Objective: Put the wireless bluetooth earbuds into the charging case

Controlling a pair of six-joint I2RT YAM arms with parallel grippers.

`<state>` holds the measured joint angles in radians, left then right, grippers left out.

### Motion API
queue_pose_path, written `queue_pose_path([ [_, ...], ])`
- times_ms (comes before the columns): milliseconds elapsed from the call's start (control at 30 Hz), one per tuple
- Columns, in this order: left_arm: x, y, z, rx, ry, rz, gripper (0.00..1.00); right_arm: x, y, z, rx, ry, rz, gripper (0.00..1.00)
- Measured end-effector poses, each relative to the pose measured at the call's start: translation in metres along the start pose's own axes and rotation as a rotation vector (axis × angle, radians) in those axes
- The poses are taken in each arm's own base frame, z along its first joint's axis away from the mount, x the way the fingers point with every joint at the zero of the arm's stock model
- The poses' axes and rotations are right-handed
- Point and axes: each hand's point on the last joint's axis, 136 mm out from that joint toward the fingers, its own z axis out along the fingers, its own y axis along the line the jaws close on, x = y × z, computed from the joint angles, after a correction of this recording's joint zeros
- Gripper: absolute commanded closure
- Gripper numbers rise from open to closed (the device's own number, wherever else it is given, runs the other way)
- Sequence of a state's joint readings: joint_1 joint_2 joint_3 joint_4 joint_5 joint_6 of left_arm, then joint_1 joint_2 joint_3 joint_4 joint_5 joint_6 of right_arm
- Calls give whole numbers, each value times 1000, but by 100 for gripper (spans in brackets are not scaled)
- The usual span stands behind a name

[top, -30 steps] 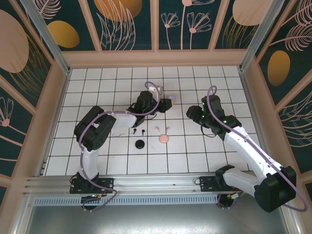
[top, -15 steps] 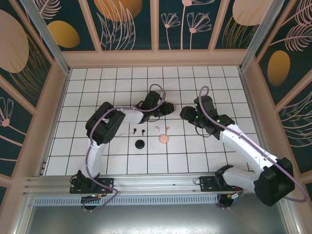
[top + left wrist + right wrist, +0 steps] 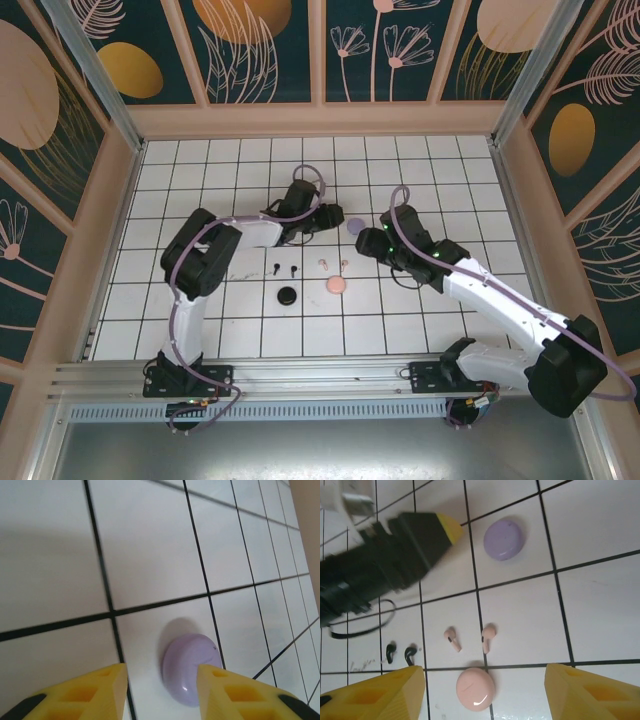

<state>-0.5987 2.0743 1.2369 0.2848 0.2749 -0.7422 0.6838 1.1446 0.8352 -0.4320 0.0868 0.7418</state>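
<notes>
Counter: white square tiles (image 3: 200, 320) with dark grout, lit evenly; a metal rail (image 3: 300, 375) runs along the near edge.
Room: walls (image 3: 260, 50) of dark teal panels with pale leaf and flower drawings and orange ovals, set in light wood-toned frames.
Change, left hand: 1 second ago the left hand (image 3: 335, 217) was right at the lilac case (image 3: 357, 224), fingers together; now they have parted and the case lies free on the tiles, just past the fingertips.
Change, right hand: the right hand (image 3: 372, 243) has swung in towards the middle of the counter and its fingers have spread wider.
Unchanged: the earbuds, the pink case (image 3: 336, 285) and the black case (image 3: 287, 295) lie where they lay before.
Left hand, state: fingers apart, clamped on nothing; in its wrist view the lilac case sits on the tile just ahead, closer to the finger on the right of that view.
Right hand, state: fingers wide apart, holding nothing, hanging above the counter.
Pink earbuds: 2 pink earbuds (image 3: 488, 636) lie side by side, apart from each other, just ahead of the right hand's fingertips, with the pink case nearer, between the 2 fingers in that view.
Black earbuds: 2 black earbuds (image 3: 410, 653) lie close together ahead of that hand's finger on the left of its view, well apart from the left hand.
</notes>
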Motion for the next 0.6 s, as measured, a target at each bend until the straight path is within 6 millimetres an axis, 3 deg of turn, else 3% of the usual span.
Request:
queue_pose_path([
  [100, -27, -11, -31, 3, -77, 45, 58, 16, 5, 9, 7, 48, -48, 35],
  [367, -98, -83, -142, 51, -369, 248, 47, 82, 6, 52, 94, 254, -289, 34],
  [467, -111, -96, -178, 42, -460, 304, 30, 96, 10, 66, 120, 302, -373, 33],
  [500, -113, -98, -187, 35, -483, 319, 21, 99, 12, 70, 128, 315, -400, 33],
  [533, -114, -99, -196, 25, -505, 333, 4, 100, 14, 74, 134, 324, -424, 33],
  [600, -114, -96, -208, 4, -534, 343, 1, 101, 17, 80, 147, 332, -461, 33],
])
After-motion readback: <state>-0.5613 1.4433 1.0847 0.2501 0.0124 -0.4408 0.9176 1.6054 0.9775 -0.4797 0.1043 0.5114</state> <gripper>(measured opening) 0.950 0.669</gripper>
